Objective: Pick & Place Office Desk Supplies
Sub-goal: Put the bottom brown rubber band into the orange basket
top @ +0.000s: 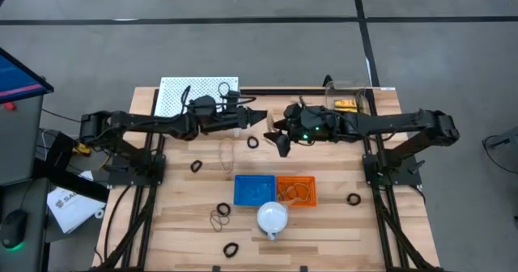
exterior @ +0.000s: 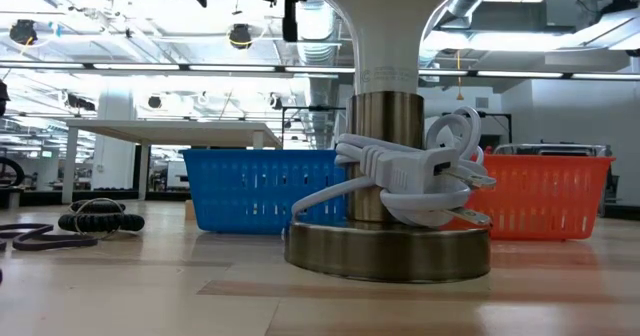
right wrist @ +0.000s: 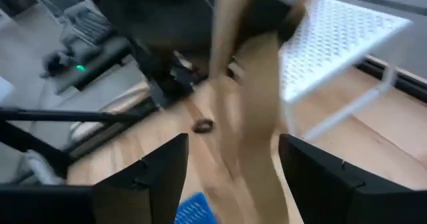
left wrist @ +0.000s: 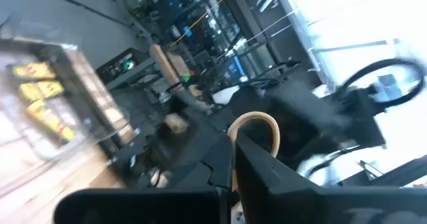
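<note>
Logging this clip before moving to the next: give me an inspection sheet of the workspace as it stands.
Surface: wooden table, pale planks.
Job's things: black rings and tan rubber-band loops loose on the table; blue bin beside orange bin; clear tray of yellow clips at the far edge.
Clutter: white dome-shaped lamp; white perforated board.
End effectors: left end effector shut on a tan rubber band, raised over the table's middle; right end effector open, facing it.
Cables: white cord wrapped around the lamp stem.
Surroundings: grey floor; computer mouse left.
</note>
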Robot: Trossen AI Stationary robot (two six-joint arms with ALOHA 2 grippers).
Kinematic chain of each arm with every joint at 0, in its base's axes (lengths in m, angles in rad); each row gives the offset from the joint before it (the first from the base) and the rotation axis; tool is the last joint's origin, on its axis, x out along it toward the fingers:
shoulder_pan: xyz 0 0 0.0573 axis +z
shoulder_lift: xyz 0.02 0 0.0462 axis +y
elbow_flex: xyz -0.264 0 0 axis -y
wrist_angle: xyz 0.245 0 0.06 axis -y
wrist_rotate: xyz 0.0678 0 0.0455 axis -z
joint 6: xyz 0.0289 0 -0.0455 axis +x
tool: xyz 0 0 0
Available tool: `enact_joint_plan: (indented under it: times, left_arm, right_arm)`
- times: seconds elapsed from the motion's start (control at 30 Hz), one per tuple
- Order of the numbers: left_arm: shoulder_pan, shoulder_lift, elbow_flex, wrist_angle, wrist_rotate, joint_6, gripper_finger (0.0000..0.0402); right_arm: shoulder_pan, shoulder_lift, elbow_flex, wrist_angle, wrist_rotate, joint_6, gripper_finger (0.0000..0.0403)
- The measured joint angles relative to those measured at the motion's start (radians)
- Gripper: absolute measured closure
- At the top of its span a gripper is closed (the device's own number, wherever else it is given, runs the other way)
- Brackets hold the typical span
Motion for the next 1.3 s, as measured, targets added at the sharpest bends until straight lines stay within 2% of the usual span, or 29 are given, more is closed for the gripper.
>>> enact_joint_plan:
  times: [0.3,0.63,0.77,0.83,0.93,0.97,1.17,1.3]
  left_arm:
    - [0.002,0.0,0.012,-0.006,-0.001,-0.001,0.0401]
    - [-0.005,0.0,0.012,-0.005,0.0,-0.007,0.0401]
    - [-0.009,0.0,0.012,-0.005,-0.002,-0.009,0.0401]
    - [-0.009,0.0,0.012,-0.005,-0.005,-0.009,0.0401]
    - [-0.006,0.0,0.011,-0.005,-0.006,0.003,0.0395]
    - [-0.002,-0.001,0.011,-0.005,-0.005,0.012,0.0391]
    - [0.021,-0.042,0.008,-0.04,0.091,0.081,0.036]
    - [0.037,-0.109,0.008,-0.208,0.137,0.161,0.0343]
  right_arm:
    - [-0.01,0.011,0.004,0.041,0.004,-0.025,0.0174]
    - [-0.052,0.011,0.004,0.073,-0.001,-0.02,0.02]
    - [-0.07,0.011,0.004,0.074,-0.037,0.006,0.0242]
    - [-0.075,0.011,0.004,0.074,-0.048,0.009,0.0284]
    - [-0.07,0.01,0.004,0.073,-0.049,0.008,0.0371]
    - [-0.068,0.01,0.004,0.071,-0.049,0.005,0.0386]
    - [-0.064,-0.013,0.002,-0.023,-0.048,0.035,0.0398]
    - [-0.064,-0.04,0.003,-0.07,-0.045,0.054,0.04]
